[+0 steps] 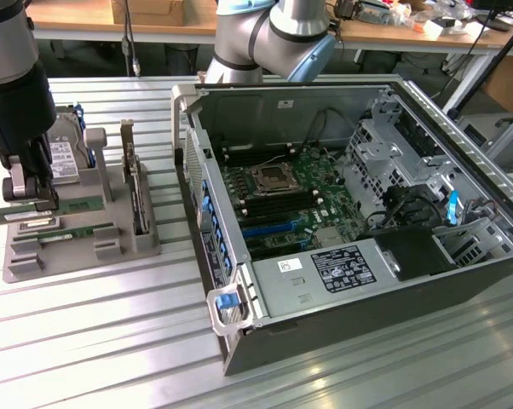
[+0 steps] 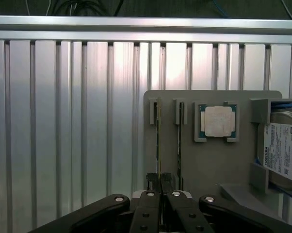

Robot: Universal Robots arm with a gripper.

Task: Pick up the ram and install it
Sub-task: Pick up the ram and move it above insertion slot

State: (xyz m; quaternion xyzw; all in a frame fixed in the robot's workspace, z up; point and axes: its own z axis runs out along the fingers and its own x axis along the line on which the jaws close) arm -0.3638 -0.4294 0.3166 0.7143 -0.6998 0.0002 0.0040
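Observation:
My gripper [image 1: 31, 203] hangs over the grey parts holder [image 1: 22, 264] at the exterior view's left. It is shut on the ram [image 1: 73, 207], a thin green stick lifted above its slot in the holder. In the wrist view the fingertips [image 2: 152, 178] pinch that ram [image 2: 158, 131] seen edge-on, with the gripper [image 2: 159, 179] centred over it. A second, alike stick [image 1: 77, 230] [image 2: 181, 141] sits in the neighbouring slot. The open computer case [image 1: 461, 281] lies to the exterior view's right, its black memory slots [image 1: 269, 204] beside the processor socket [image 1: 269, 179].
The holder [image 2: 209, 165] also carries a processor chip [image 2: 219, 121], a silver hard drive [image 1: 65, 153] [image 2: 283, 150] and an upright card with a metal bracket [image 1: 135, 183]. The table is ribbed aluminium [image 1: 112, 341]. The case's tall wall [image 1: 197, 170] faces the holder.

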